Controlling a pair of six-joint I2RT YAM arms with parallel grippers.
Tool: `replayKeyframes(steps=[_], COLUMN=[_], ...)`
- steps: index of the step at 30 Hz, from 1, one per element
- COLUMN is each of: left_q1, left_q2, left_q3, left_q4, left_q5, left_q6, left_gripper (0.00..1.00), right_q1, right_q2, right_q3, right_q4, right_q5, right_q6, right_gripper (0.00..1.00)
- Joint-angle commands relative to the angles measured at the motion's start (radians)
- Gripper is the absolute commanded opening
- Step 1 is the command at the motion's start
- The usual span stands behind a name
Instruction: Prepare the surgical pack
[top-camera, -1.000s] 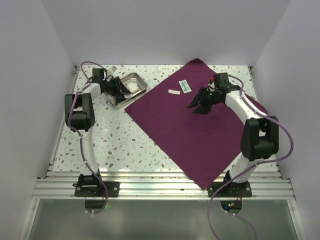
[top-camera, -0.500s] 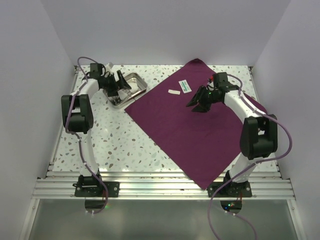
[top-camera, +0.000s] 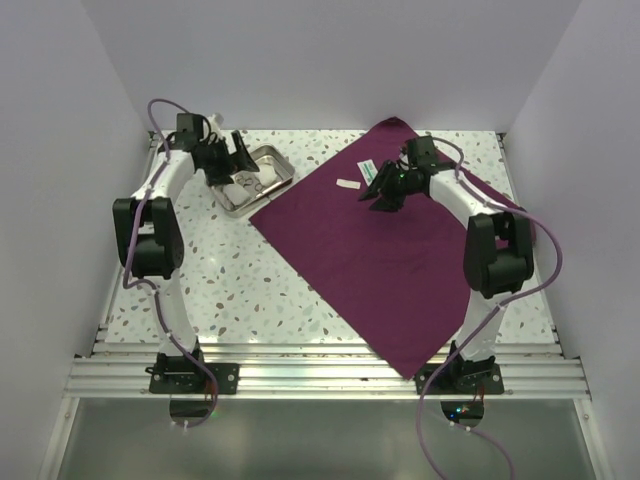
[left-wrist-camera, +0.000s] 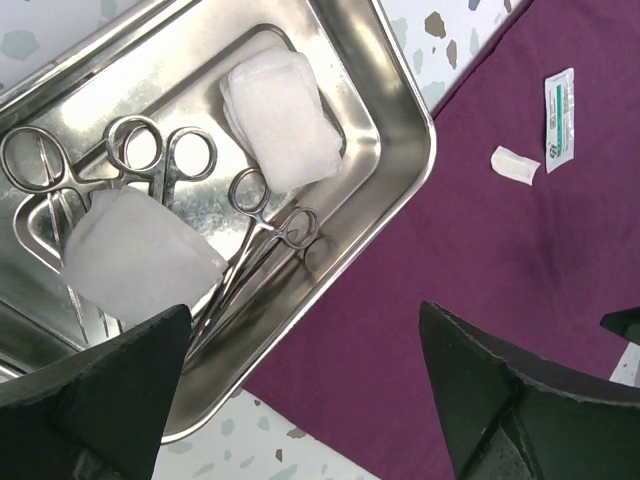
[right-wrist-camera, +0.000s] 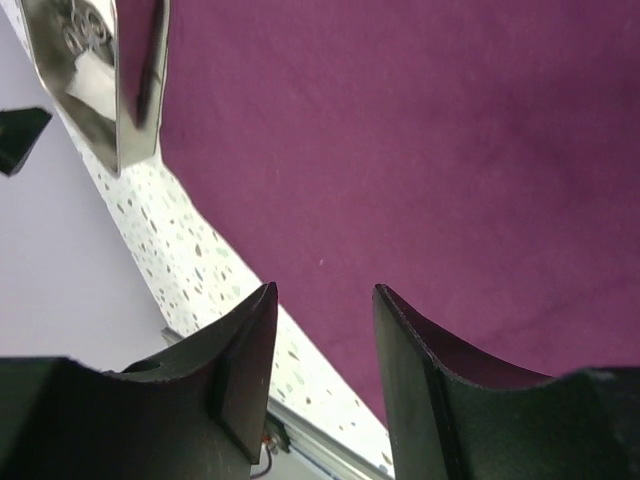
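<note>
At the far left of the tabletop (top-camera: 230, 280), the left fingers (left-wrist-camera: 100, 400) hung spread wide and empty, straight above the steel tray (left-wrist-camera: 425, 150). It held forceps (left-wrist-camera: 165, 160) and two gauze pads (left-wrist-camera: 280, 120), so that arm looked best placed for them. The tray sat right beside the plum cloth (top-camera: 380, 270). Two small packets (top-camera: 370, 170) lay on the cloth, just left of the right fingers (right-wrist-camera: 240, 360), which were parted with nothing between them.

Jaws gape wide on left arm (top-camera: 141, 236), seem half-parted on right arm (top-camera: 494, 252).
</note>
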Motion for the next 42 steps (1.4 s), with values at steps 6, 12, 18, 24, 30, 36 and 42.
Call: replayKeyframes(steps=[6, 12, 18, 24, 30, 36, 42], left_q1=[-0.003, -0.012, -0.072, -0.128, -0.162, -0.164, -0.167], left_q2=[-0.084, -0.167, -0.262, -0.34, -0.357, -0.352, -0.335], left_q3=[0.008, -0.07, -0.205, -0.333, -0.36, -0.383, -0.359], left_q4=[-0.113, -0.026, 0.078, 0.186, 0.191, 0.22, 0.241], left_q5=[-0.212, -0.161, -0.117, -0.058, -0.041, -0.02, 0.021], left_q6=[0.048, 0.025, -0.01, -0.043, -0.036, -0.072, -0.093], left_gripper=[1.0, 1.0, 1.0, 1.0, 1.0, 1.0, 1.0], right_q1=[-0.003, -0.001, -0.001, -0.006, -0.012, -0.023, -0.024], right_q2=[0.075, 0.135, 0.22, 0.339, 0.405, 0.457, 0.454], right_q3=[0.111, 0.108, 0.152, 0.235, 0.27, 0.312, 0.289], right_q4=[0.025, 0.141, 0.219, 0.278, 0.341, 0.341, 0.328], right_q5=[0.05, 0.073, 0.104, 0.084, 0.084, 0.099, 0.12], right_q6=[0.002, 0.036, 0.026, -0.012, 0.034, 0.129, 0.187], right_gripper=[0.47, 0.38, 0.33, 0.33, 0.34, 0.34, 0.34])
